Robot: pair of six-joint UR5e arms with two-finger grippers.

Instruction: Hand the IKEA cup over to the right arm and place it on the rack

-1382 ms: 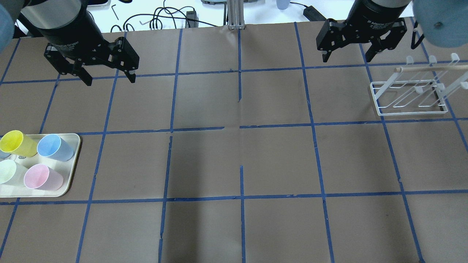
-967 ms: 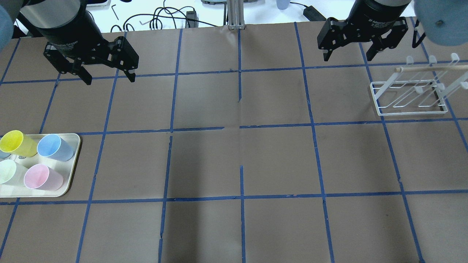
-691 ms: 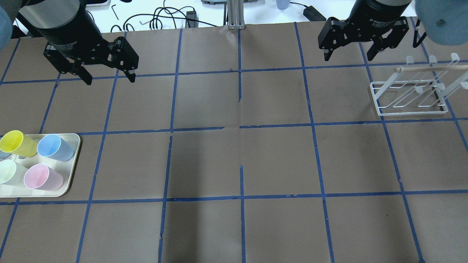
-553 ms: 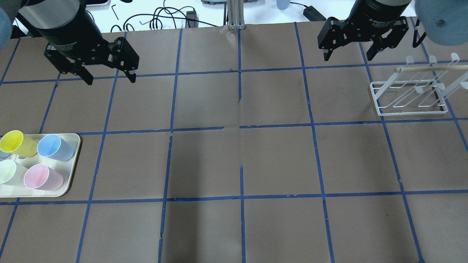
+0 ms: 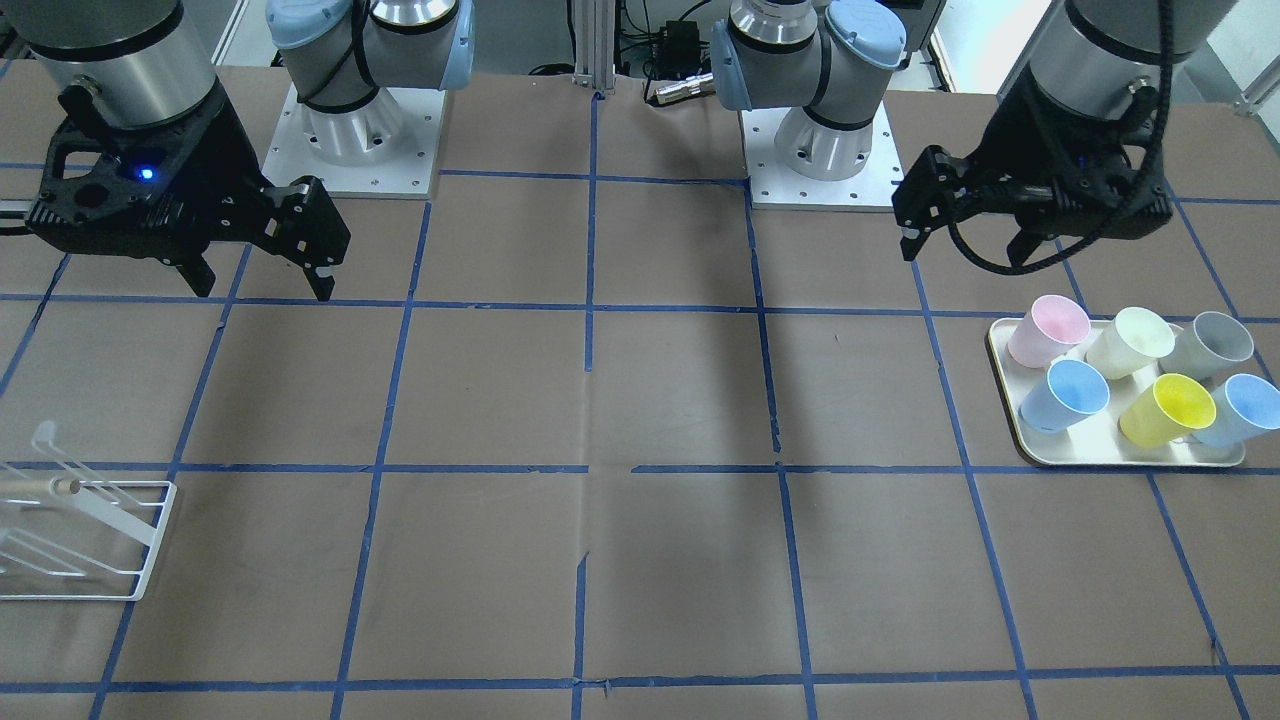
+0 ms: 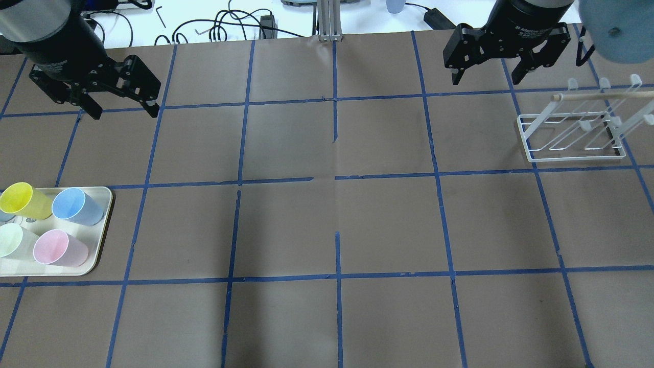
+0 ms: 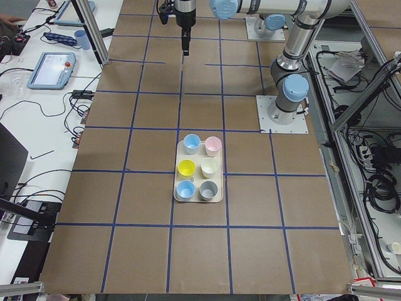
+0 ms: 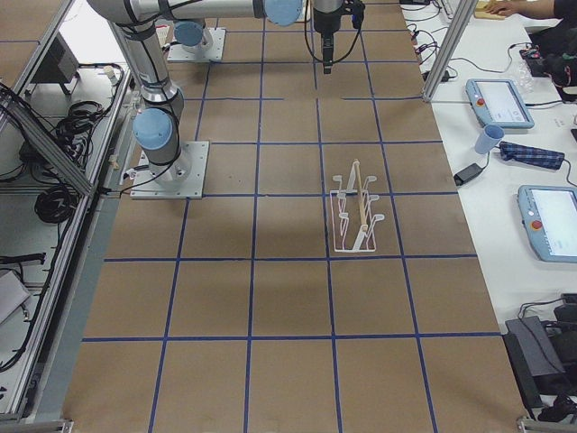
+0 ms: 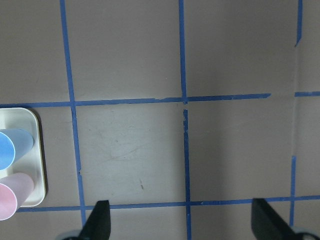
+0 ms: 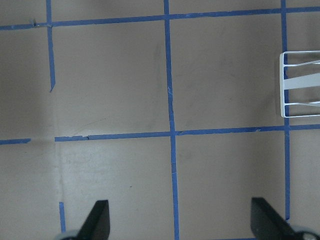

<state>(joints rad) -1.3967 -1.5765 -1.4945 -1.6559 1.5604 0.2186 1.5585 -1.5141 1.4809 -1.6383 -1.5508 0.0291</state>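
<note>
Two pale blue IKEA cups [image 5: 1065, 395] [image 5: 1240, 410] stand upright on a cream tray [image 5: 1130, 458] at the table's left end. In the overhead view only one blue cup [image 6: 76, 205] shows in full. My left gripper [image 6: 124, 111] is open and empty, well behind the tray; it also shows in the front view [image 5: 965, 252]. The left wrist view [image 9: 182, 222] shows a blue cup [image 9: 12, 147] at its left edge. My right gripper [image 6: 484, 81] is open and empty, up and left of the white wire rack [image 6: 572, 134]. The rack holds nothing.
Yellow [image 5: 1170, 408], pink [image 5: 1048, 330], pale cream [image 5: 1130, 342] and grey [image 5: 1210, 342] cups share the tray. An aluminium post [image 6: 329, 20] and cables [image 6: 225, 25] lie beyond the far edge. Blue tape lines mark the brown table into squares.
My left gripper has shifted to the left in the overhead view, still open. The right gripper has barely moved. Cups and rack are unchanged.
</note>
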